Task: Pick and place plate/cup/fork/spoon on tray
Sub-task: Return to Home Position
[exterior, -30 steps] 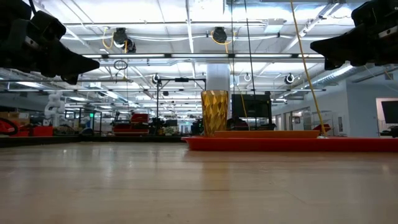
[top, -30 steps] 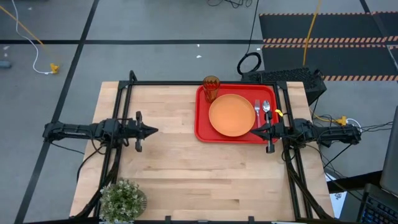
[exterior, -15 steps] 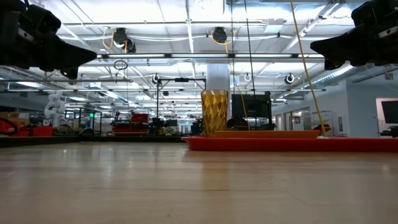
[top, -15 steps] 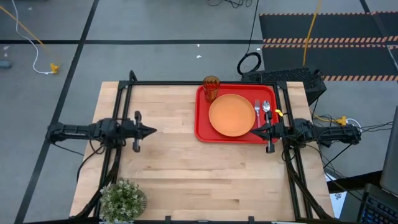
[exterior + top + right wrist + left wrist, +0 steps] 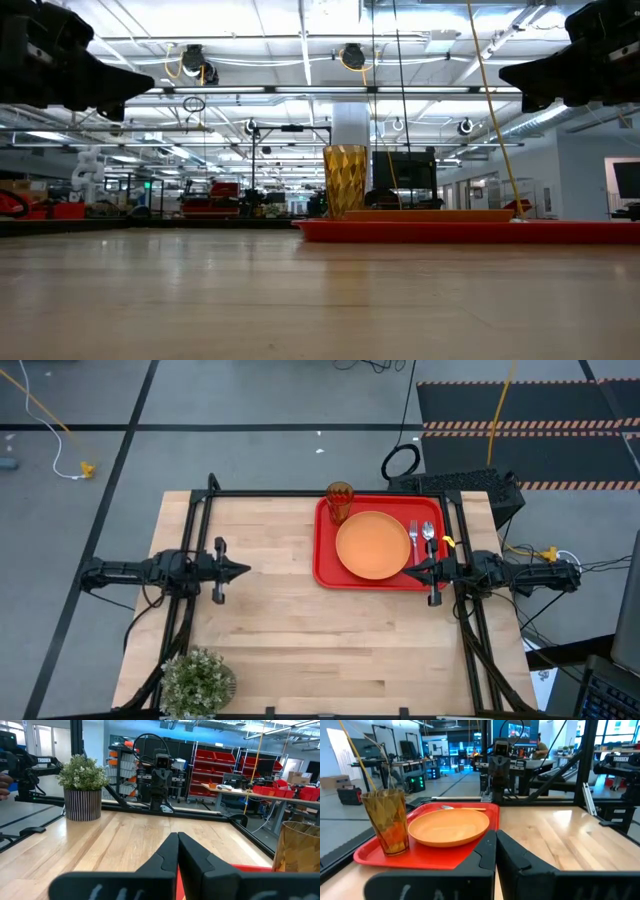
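Movement is down to the left arm [image 5: 160,572]. Over the last second it has drawn back a touch toward 9 o'clock of the surface [image 5: 300,640], and your low view shows its tip lifted slightly. The right arm [image 5: 500,572] has not shifted, parked at 3 o'clock with the right jaws over the tray's 4 o'clock rim. The left jaws and the right jaws are each pressed together with nothing in them.

You can take it that placing is finished and the arms are settling home.

- **Tray:** one tray [image 5: 328,568], at 2 o'clock on the surface.
- **On the tray:** one plate [image 5: 373,545] mid-tray and one cup [image 5: 339,500] at its 11 o'clock corner.
- **Cutlery:** one fork [image 5: 413,535] and one spoon [image 5: 429,535] lie side by side at the plate's 3 o'clock, fork nearer the plate.
- **Off the tray:** one potted plant [image 5: 198,680] at 7 o'clock.
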Controlling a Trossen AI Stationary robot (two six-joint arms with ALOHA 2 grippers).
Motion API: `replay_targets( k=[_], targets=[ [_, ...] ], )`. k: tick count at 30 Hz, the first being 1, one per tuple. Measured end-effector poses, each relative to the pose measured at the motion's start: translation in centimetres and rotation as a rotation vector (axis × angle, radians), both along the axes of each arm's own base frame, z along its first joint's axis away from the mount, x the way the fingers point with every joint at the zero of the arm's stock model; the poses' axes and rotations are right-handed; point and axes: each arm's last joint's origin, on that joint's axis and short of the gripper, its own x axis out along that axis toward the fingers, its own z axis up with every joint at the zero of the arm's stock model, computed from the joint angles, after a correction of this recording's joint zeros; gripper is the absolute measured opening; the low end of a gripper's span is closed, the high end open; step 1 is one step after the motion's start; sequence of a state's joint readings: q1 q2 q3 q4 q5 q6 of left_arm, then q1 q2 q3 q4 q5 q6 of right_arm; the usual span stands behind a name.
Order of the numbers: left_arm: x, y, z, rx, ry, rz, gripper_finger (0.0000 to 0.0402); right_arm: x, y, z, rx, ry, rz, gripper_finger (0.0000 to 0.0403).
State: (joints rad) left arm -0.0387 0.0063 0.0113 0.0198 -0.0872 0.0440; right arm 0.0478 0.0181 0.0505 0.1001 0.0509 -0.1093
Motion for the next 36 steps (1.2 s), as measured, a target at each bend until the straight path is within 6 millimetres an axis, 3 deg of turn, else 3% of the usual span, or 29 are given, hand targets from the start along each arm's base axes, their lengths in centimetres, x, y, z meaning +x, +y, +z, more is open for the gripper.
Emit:
replay_targets(
  k=[7, 36],
  targets=[
    [0.0, 0.02, 0.0, 0.063, 0.003, 0.01, 0.0003, 0.0, 0.0, 0.0, 0.0, 0.0, 0.0, 0.0],
    [0.0, 0.03, 0.33, 0.051, -0.037, 0.014, 0.0019, 0.0, 0.0, 0.0, 0.0, 0.0, 0.0, 0.0]
  ],
)
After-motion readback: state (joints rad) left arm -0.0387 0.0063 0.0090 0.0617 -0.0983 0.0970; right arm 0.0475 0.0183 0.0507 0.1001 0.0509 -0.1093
